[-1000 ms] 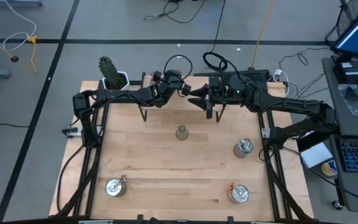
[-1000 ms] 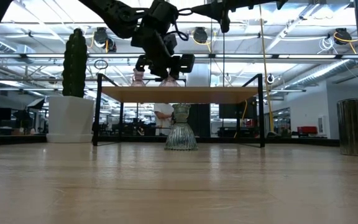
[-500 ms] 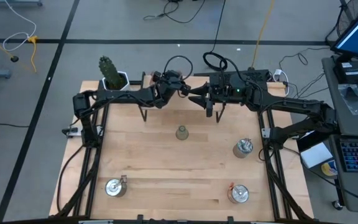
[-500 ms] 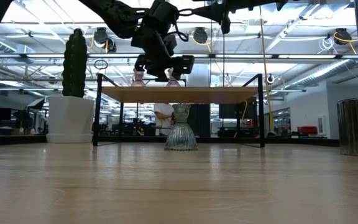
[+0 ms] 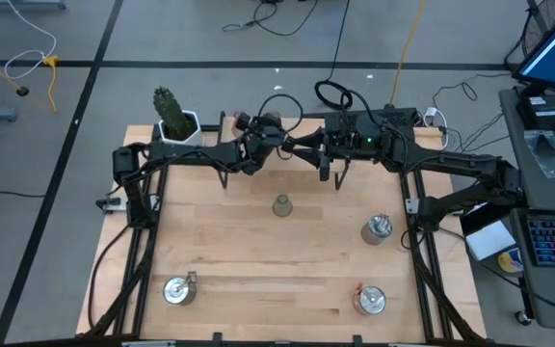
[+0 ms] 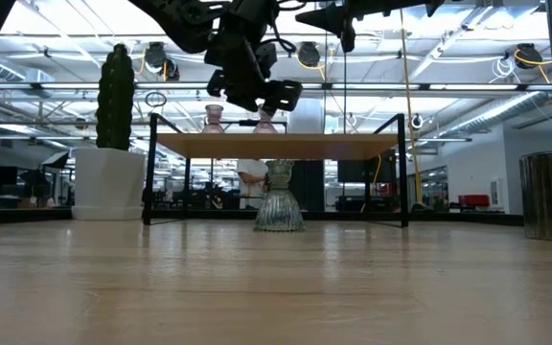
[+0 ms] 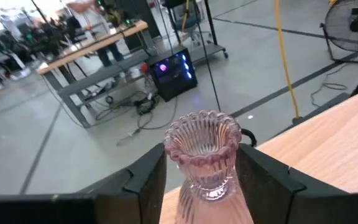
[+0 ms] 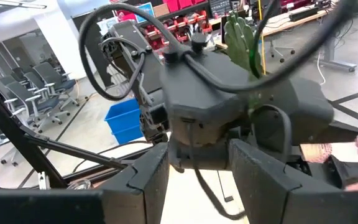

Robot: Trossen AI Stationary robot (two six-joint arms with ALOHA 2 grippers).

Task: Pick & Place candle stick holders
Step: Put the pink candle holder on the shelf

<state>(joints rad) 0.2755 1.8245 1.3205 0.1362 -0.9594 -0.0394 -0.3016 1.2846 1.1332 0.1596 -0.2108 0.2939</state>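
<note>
Where visible: three silver holders (image 5: 179,289), two pink holders (image 6: 214,118).

The ribbed glass holder (image 7: 205,155) between the dark fingers (image 7: 146,186) is pale pink and see-through, and a second pink one (image 6: 214,119) stands beside it on the light wooden shelf (image 6: 276,146). On the pale, grained wooden table (image 5: 258,260) the lone cone-shaped holder (image 5: 281,205) looks olive-green, while the three round ones (image 5: 177,289) (image 5: 378,228) (image 5: 370,300) are shiny silver. The cactus (image 5: 169,109) is deep green in a white pot (image 5: 183,128), and both arms are black.
</note>
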